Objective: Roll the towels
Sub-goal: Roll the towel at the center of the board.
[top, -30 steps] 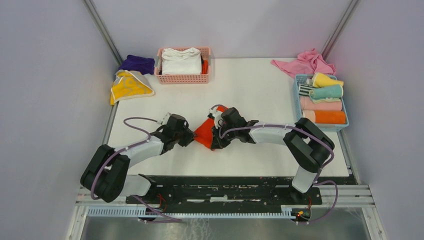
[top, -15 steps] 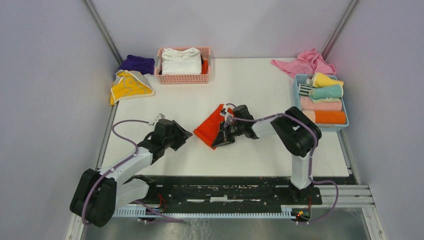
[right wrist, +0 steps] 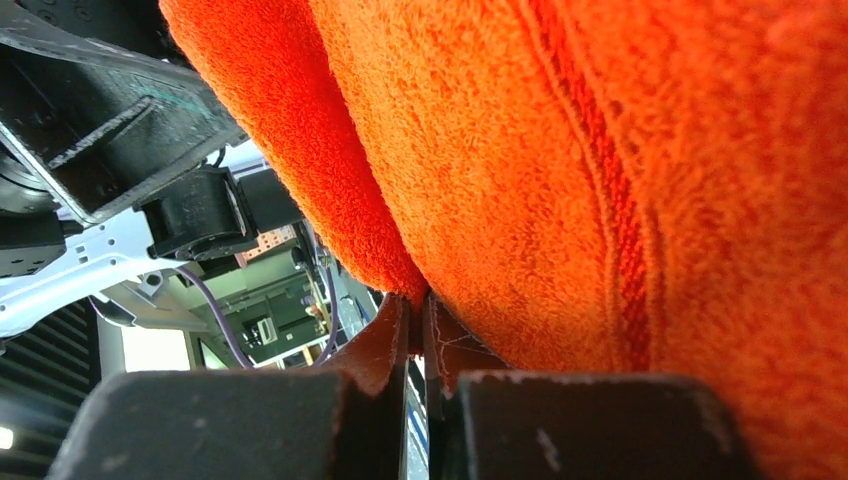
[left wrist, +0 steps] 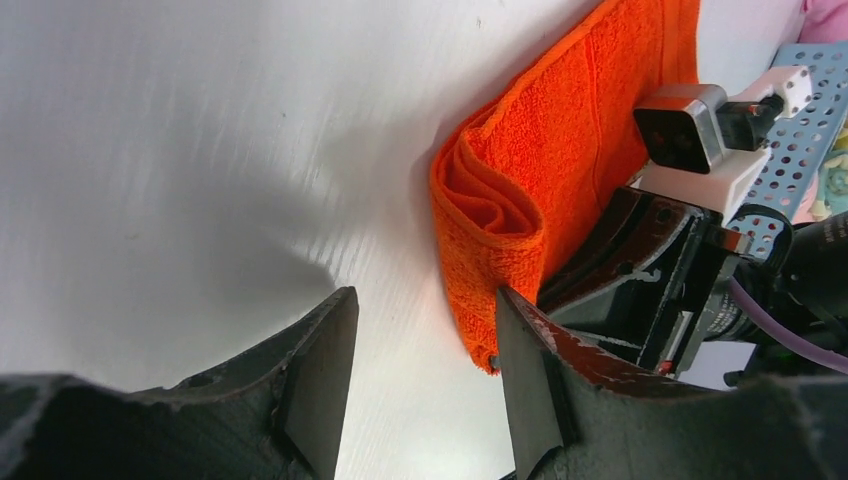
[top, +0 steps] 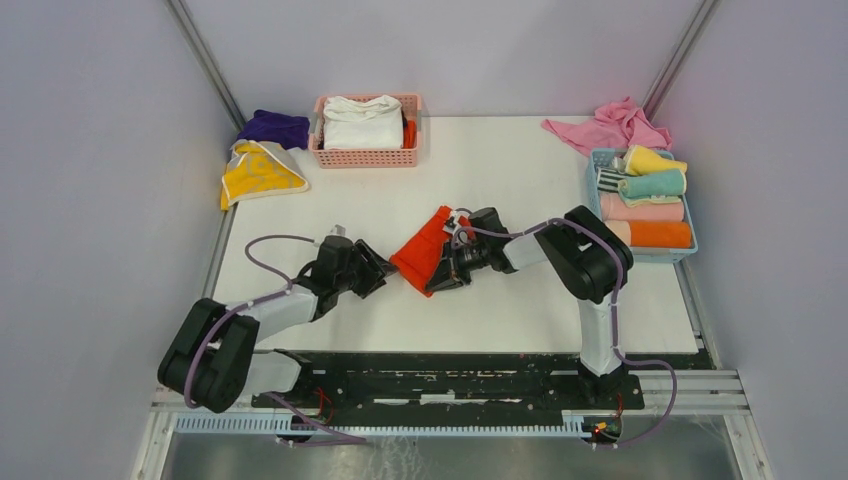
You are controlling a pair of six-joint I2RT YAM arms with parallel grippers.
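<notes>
Pinching the orange towel [top: 424, 252], right fingers [right wrist: 600, 425] clench; left fingers [left wrist: 312, 385] gape; blue basket [top: 640, 255] holds rolled towels [top: 655, 185].

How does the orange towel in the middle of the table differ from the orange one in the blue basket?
The middle towel is loosely folded, layers gaping at one end; the basket towel is a tight cylinder. The middle towel rests on the table, pinched by the right gripper; the basket towel lies in the blue basket, untouched. Both are orange.
</notes>
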